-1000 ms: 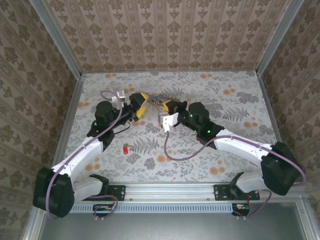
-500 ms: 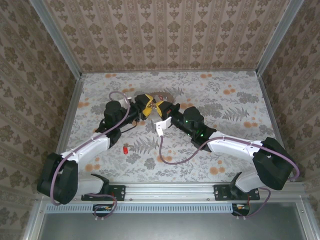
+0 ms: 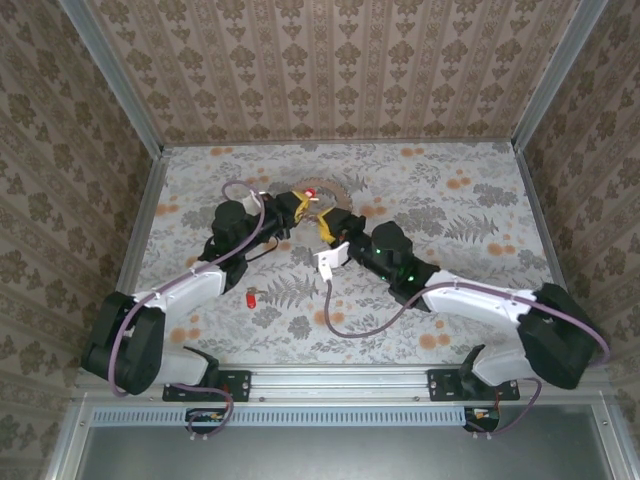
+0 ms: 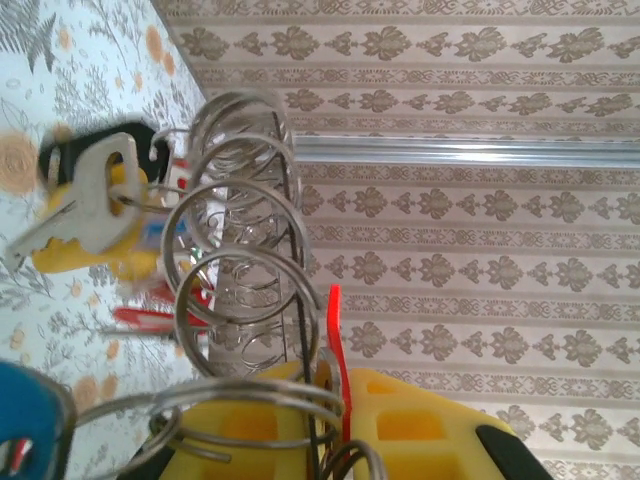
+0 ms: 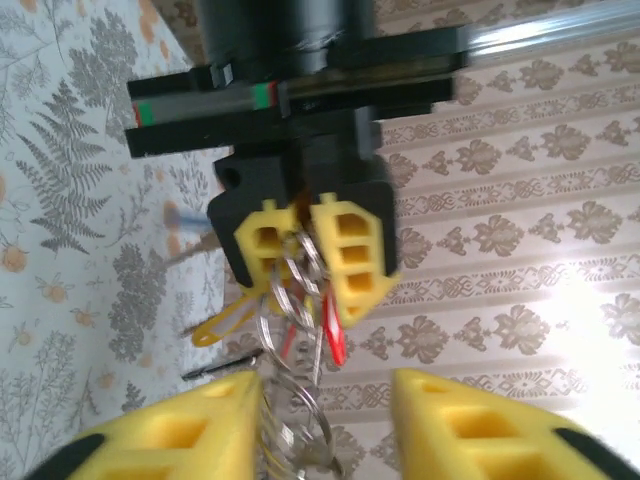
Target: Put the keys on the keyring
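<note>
Tabletop (image 3: 470, 190): pale cover printed with grey ferns and orange flowers.
Walls (image 3: 330, 70): beige damask wallpaper on three sides.
Frame (image 3: 110, 75): metal corner posts.
Rail (image 3: 340, 380): along the near edge.

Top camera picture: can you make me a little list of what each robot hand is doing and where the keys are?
left gripper: shut on the bunch of wire keyrings
right gripper: open, facing the left gripper, with the bunch's lower rings between its fingers
on the bunch: a silver key, a red tag, a blue tag
red key: lying loose on the table beside the left arm, apart from both grippers
</note>
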Available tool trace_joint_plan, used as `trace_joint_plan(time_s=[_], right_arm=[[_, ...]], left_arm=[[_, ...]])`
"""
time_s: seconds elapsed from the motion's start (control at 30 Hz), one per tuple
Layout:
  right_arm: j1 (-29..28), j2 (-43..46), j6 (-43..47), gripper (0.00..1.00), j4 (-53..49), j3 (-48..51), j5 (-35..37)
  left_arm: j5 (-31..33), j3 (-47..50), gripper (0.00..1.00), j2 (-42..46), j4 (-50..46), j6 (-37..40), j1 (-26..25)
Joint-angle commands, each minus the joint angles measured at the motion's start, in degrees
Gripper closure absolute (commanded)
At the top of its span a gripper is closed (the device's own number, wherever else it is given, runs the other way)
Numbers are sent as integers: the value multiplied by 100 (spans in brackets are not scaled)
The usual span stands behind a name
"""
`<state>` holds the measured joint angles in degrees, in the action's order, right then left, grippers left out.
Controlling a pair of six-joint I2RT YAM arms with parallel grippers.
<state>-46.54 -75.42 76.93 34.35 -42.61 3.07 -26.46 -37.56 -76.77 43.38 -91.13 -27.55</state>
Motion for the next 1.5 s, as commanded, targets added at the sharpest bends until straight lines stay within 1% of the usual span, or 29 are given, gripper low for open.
trace_joint_plan(time_s=[0.0, 0.03, 0.07, 0.1, 0.13, 0.17, 0.2, 0.23, 0.27, 0.33, 0.43, 0.53, 0.63, 0.73, 0.87, 0.97, 1.03, 1.1, 1.13, 1.2, 1.27, 1.3, 1.37, 1.4, 1.47], right_arm=[[54, 1094, -2151, 51, -1108, -312, -559], [231, 1410, -2988, 49, -1546, -437, -943], [436, 1647, -3722, 48, -1850, -534, -1378], [734, 1870, -4507, 47, -2106, -623, -1816], [1015, 2026, -5278, 47, -2322, -697, -2125], [1249, 2109, -5833, 48, -2469, -736, -2184], [1448, 2180, -6366, 50, -2618, -765, -2024], [1616, 2213, -6799, 50, -2758, -776, -1848], [1774, 2205, -7107, 51, -2861, -770, -1763], [2163, 2131, -7897, 52, -3076, -820, -1782], [2778, 1900, -9147, 51, -3309, -1094, -2573], [3240, 1625, -9922, 48, -3325, -1394, -3589], [3438, 1463, -10288, 46, -3382, -1667, -4074], [3459, 1509, -10281, 46, -3304, -1697, -4174], [3460, 1906, -10011, 47, -2766, -1222, -3955], [3440, 2213, -9666, 47, -2216, -751, -4054], [3400, 2325, -9506, 48, -2088, -595, -4073], [3340, 2412, -9251, 49, -1984, -493, -4319], [3282, 2449, -9078, 49, -1967, -447, -4368], [3149, 2500, -8827, 49, -2067, -415, -4197], [3109, 2485, -9044, 50, -2367, -580, -3908], [3110, 2435, -9109, 49, -2575, -724, -3891], [3112, 2280, -9210, 49, -2915, -1033, -4020], [3113, 2238, -9256, 48, -2898, -1083, -4117], [3108, 2231, -9351, 48, -2485, -988, -4323]], left_arm=[[159, -124, 100, 64, 751, 735, 99], [60, -136, 100, 82, 898, 877, 105], [-83, -152, 100, 83, 1070, 1025, 296], [-281, -183, 100, 84, 1308, 1175, 377], [-483, -190, 100, 64, 1781, 1325, 439], [-639, -169, 100, 14, 2385, 1507, 451], [-830, -163, 100, -64, 2998, 1623, 470], [-994, -235, 100, -85, 3098, 1620, 491], [-1346, -348, 100, -79, 3088, 1722, 511], [-1855, -588, 100, -88, 3080, 1846, 497], [-2402, -919, 100, -214, 3064, 1575, 549], [-2748, -1099, 100, -336, 3058, 1361, 590], [-2882, -1130, 100, -357, 3063, 1265, 593], [-2957, -1152, 100, -299, 3070, 1271, 593], [-2954, -1140, 100, -177, 3067, 1343, 593], [-2978, -1141, 100, -86, 3063, 1401, 590], [-2989, -1141, 100, -34, 3063, 1422, 587], [-3005, -1160, 100, 21, 3066, 1479, 585], [-3014, -1164, 100, 48, 3067, 1513, 589], [-3049, -1195, 100, 90, 3039, 1540, 586], [-3093, -1236, 100, 106, 3032, 1536, 584], [-3109, -1244, 100, 117, 3036, 1535, 580], [-3115, -1245, 100, 160, 3027, 1553, 577], [-3111, -1245, 100, 184, 3028, 1572, 580], [-3107, -1236, 100, 224, 3010, 1598, 575]])
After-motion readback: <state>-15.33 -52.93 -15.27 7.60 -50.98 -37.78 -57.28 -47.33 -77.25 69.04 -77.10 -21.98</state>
